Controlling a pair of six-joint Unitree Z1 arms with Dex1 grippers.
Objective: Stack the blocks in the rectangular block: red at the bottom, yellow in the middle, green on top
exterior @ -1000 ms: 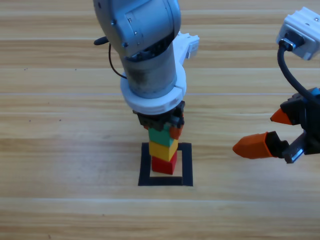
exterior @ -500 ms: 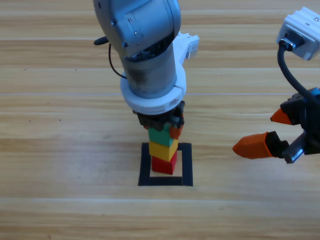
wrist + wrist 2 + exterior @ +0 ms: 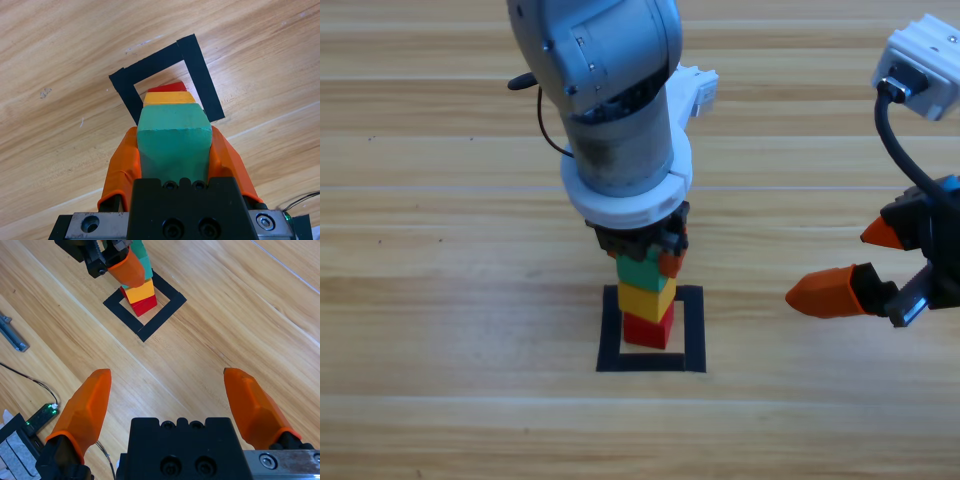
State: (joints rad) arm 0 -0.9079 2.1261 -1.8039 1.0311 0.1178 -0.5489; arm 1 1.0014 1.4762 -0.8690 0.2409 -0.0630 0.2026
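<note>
high view shows my left pincer [image 3: 642, 262] clenched on the small teal-green cube [image 3: 640, 270], topping the small yellow cube [image 3: 647, 299] and small red cube [image 3: 648, 328] inside the black tape rectangle [image 3: 694, 330] mid-tabletop [image 3: 440, 300]. my right pincer [image 3: 855, 265] waits released near the right edge.

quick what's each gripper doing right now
Left gripper: shut on the green cube, atop the yellow cube.
Right gripper: open, holding nothing, off to the side.
</note>
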